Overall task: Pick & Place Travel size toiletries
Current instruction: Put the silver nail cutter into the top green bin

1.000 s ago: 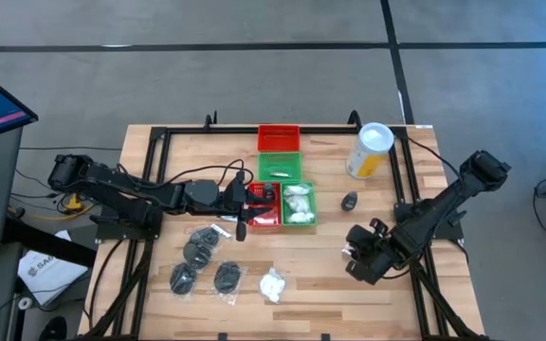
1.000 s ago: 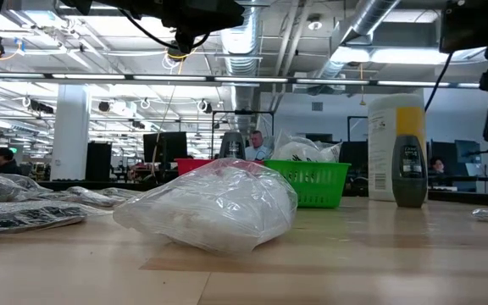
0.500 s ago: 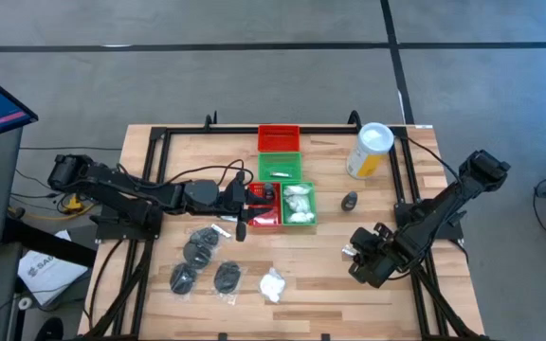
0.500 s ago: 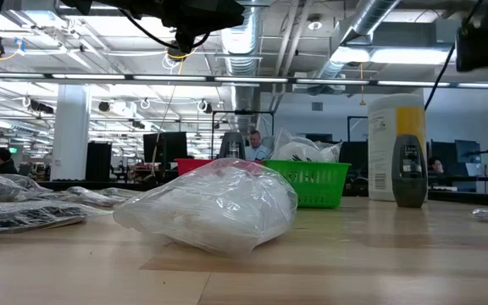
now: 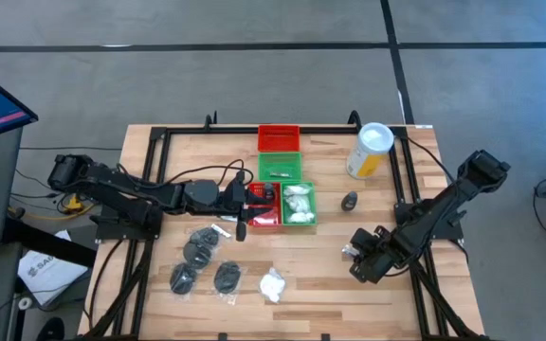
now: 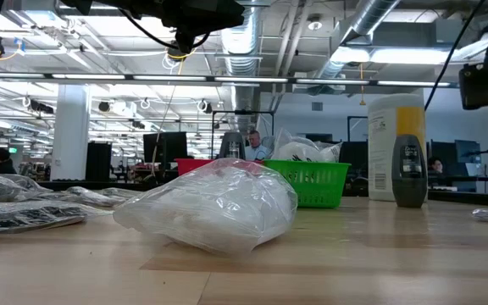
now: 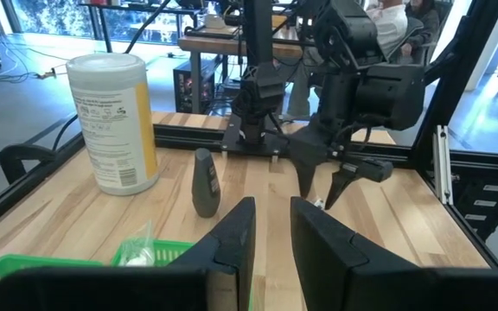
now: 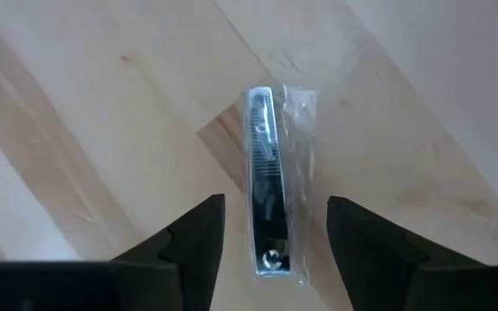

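I hold the right gripper (image 8: 269, 238) lower right, jaws wide astride the clear-wrapped metal clipper (image 8: 266, 181), untouched on the tabletop (image 8: 102, 104); left gripper (image 7: 271, 226) jaws narrowly apart, empty.

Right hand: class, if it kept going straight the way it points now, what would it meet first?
Probably the small metal nail clipper in a clear plastic packet, lying on the wooden table directly between the right hand's open fingers, though depth is unclear.
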`<action>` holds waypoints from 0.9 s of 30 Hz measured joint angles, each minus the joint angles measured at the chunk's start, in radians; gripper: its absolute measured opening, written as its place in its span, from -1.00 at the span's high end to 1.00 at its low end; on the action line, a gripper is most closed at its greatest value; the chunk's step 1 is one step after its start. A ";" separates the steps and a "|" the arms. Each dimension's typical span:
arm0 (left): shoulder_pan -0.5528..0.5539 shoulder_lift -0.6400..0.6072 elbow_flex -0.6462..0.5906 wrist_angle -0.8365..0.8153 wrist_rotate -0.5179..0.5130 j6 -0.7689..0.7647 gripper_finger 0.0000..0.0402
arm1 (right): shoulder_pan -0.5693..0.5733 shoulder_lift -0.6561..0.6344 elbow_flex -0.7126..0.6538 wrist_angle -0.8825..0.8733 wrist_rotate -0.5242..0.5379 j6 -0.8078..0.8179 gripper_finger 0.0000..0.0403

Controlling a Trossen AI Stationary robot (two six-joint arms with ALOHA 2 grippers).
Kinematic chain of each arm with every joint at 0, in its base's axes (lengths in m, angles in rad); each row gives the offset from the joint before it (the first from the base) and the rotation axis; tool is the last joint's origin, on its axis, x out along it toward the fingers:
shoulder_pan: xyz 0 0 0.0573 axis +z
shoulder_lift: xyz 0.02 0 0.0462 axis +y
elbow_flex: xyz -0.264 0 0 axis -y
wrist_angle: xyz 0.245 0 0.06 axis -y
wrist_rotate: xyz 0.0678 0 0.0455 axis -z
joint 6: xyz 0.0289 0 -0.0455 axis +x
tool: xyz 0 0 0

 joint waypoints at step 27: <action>0.000 0.000 0.000 0.005 0.002 0.000 0.67 | -0.023 0.185 0.043 -0.010 -0.051 -0.143 0.47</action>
